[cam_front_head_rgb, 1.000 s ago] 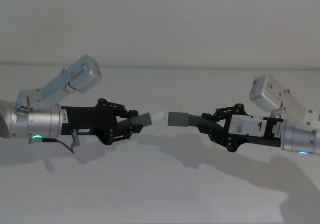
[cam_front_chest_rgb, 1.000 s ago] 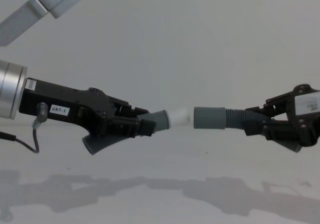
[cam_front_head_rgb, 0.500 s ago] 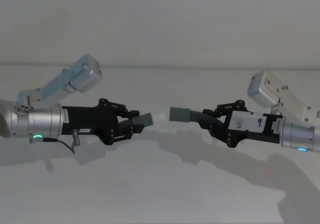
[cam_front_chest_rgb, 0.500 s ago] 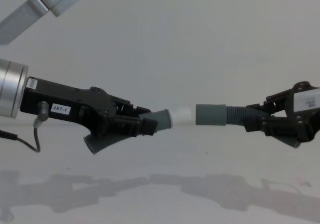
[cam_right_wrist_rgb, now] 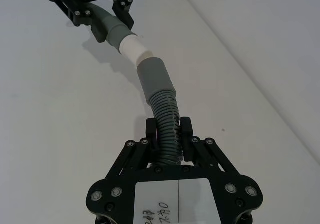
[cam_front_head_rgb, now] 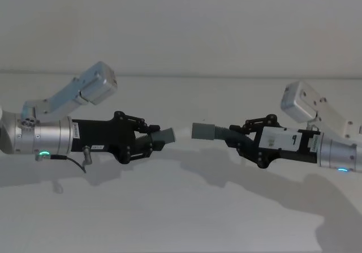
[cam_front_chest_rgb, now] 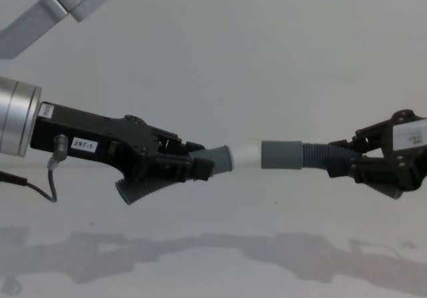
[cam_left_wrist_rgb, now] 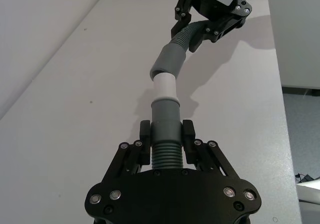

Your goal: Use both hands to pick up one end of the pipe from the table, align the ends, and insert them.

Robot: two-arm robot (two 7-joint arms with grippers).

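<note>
Your bench (cam_front_head_rgb: 181,219) is the plain white surface under everything, and both arms hang clear above it. The left gripper (cam_front_chest_rgb: 200,167) reaches in from the left on its silver wrist (cam_front_head_rgb: 44,137); jaws are clamped on the ribbed neck of the left hose piece (cam_front_chest_rgb: 137,190), right behind its collar, and the piece's curved tail pokes down and out under the gripper. The right gripper (cam_front_chest_rgb: 337,166) comes in from the right at roughly the same height; jaws are clamped on the ribs of the right hose piece (cam_front_chest_rgb: 315,155), a little way back from its cuff. So both pieces are up in the air mid-scene, pointing at each other. The tapered collar (cam_front_chest_rgb: 219,159) tilts up a touch toward the right; its white tip (cam_front_chest_rgb: 245,155) meets the mouth of the cuff (cam_front_chest_rgb: 281,155), which sits about level. Honestly you can't tell whether the tip is inside the cuff or just touching its rim.
</note>
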